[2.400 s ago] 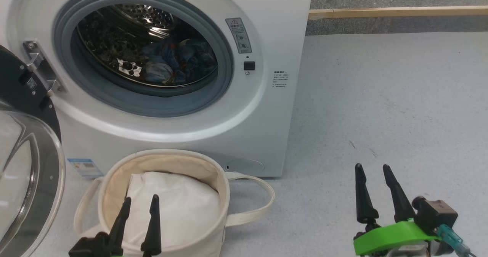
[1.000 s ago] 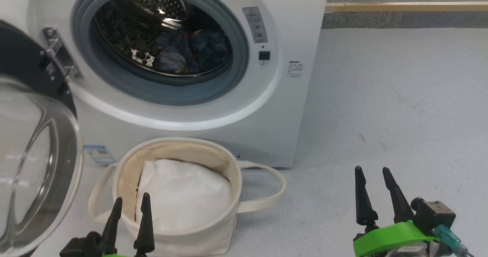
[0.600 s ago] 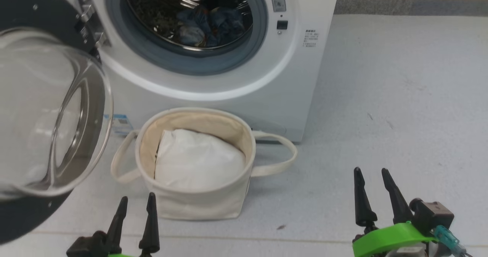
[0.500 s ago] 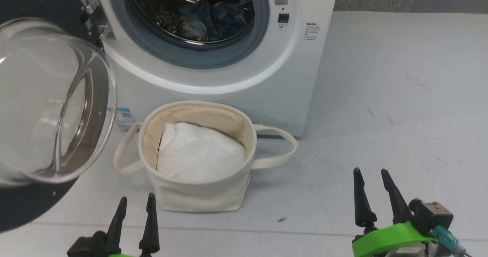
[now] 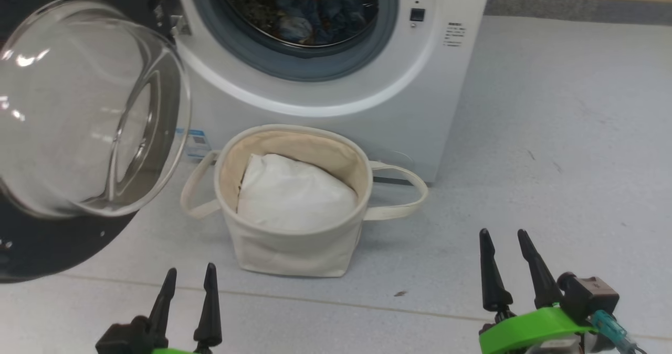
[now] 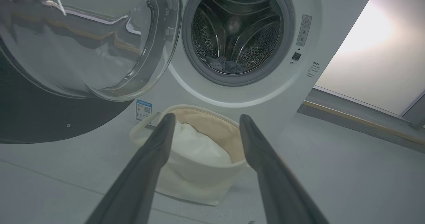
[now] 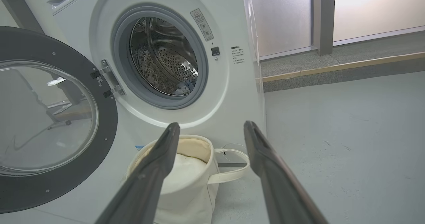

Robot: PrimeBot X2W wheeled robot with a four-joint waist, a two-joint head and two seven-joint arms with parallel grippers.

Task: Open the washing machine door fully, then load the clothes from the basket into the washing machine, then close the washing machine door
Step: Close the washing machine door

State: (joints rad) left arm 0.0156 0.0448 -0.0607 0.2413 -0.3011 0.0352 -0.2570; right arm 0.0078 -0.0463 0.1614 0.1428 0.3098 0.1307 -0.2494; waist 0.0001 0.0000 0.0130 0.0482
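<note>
Blue label [image 5: 195, 140] low on washing machine [image 5: 420, 102] — txt too small.

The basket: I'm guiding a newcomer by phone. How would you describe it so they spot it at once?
Find the big white washing machine, its black-rimmed glass door swung open. On the floor in front, below the drum opening, stands the basket. Unlike its hard, glossy neighbours it is soft cream canvas, round, with two loop handles and a plain white cloth inside.

Washing machine [image 5: 341, 107] top cut off; door [image 5: 52, 249] left rim cropped; panel print [image 5: 454, 33] illegible.
</note>
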